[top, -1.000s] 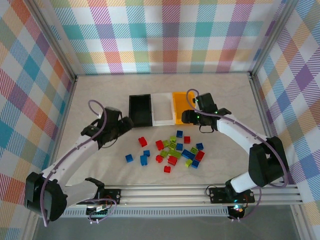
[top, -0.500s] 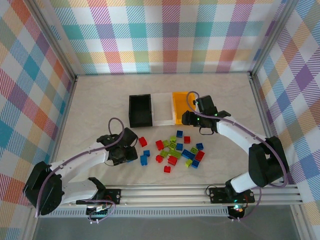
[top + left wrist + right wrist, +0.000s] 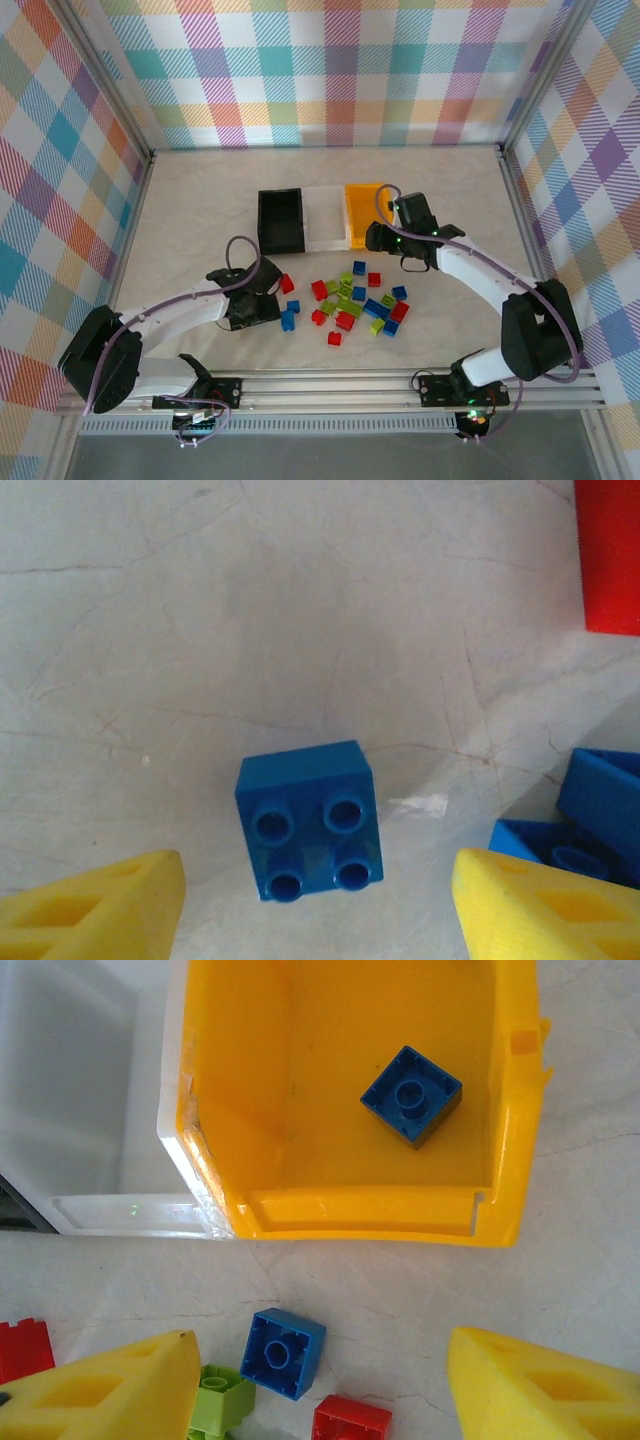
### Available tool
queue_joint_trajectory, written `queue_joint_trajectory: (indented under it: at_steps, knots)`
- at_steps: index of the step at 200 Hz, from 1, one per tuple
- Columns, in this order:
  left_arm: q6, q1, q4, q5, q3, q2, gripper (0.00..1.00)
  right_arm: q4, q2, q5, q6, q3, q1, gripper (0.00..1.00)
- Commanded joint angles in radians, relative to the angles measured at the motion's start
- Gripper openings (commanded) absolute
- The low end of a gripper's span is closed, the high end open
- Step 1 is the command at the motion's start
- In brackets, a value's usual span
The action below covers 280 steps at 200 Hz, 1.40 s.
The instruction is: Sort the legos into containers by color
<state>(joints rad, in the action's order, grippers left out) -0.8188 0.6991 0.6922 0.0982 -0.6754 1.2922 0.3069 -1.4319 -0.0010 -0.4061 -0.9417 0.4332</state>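
The left end effector point(image 3: 258, 306) stands low over the worktop point(image 3: 190, 210) with its 2 yellow fingers spread wide. 1 blue lego point(image 3: 310, 820), studs up, lies between them, touched by neither. The right end effector point(image 3: 320, 1375) is likewise spread wide and holds nothing. It hangs above the near rim of the orange-yellow container point(image 3: 360, 1225), inside which a second blue lego point(image 3: 411, 1095) lies. The white container point(image 3: 120, 1215) adjoins it, with the black container point(image 3: 263, 222) next in the row. Loose red, blue and lime legos point(image 3: 350, 297) lie scattered on the worktop near the containers.
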Motion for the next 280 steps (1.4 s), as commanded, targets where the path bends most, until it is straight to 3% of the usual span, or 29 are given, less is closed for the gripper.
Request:
queue_joint_trajectory:
  at_steps: [1,87,146,186,280]
  knots:
    - [0.013,0.001,-0.022,0.022,-0.021,0.062,0.7,-0.02,0.026,0.007,0.012,0.012,-0.001,0.67]
    - [0.034,-0.026,-0.02,0.03,-0.026,0.076,0.38,-0.017,0.047,0.027,0.007,0.02,-0.002,0.67]
    - [0.085,-0.024,0.023,0.027,-0.173,0.028,0.29,-0.039,0.07,0.064,-0.052,0.052,-0.046,0.67]
    - [0.152,-0.005,-0.037,0.003,-0.466,0.19,0.28,-0.04,0.103,0.079,-0.078,0.082,-0.082,0.67]
    - [0.259,0.037,-0.059,-0.076,-1.329,0.862,0.27,-0.023,0.132,0.078,-0.087,0.122,-0.088,0.67]
